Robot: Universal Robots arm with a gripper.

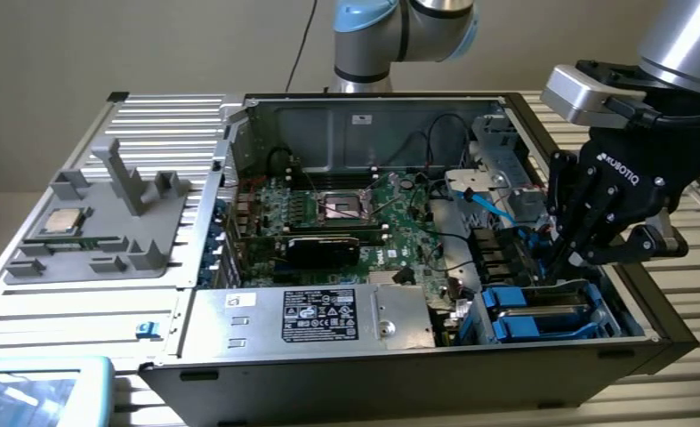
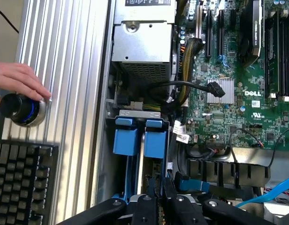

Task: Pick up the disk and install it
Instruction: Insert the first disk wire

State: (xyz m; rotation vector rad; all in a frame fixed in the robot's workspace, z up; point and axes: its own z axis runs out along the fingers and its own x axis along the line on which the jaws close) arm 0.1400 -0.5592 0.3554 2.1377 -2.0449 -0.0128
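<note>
Grips, with narrowly closed pincer [image 2: 157,199], the near edge of the blue-framed disk [image 2: 156,145], standing on edge in the drive bay [image 2: 135,113] at a corner of the computer case [image 1: 362,378], long axis pointing straight away toward the power supply [image 2: 142,47].

Looks down at a slant into the open computer case [image 1: 362,116] from a raised, mid-range spot in the exterior view. Peers down from close behind the gripper [image 2: 159,190] in the wrist view. Shares blue drive bay [image 1: 527,325] [image 2: 125,140], power supply [image 1: 314,316] [image 2: 142,42] and motherboard [image 1: 350,209] [image 2: 238,93].
</note>
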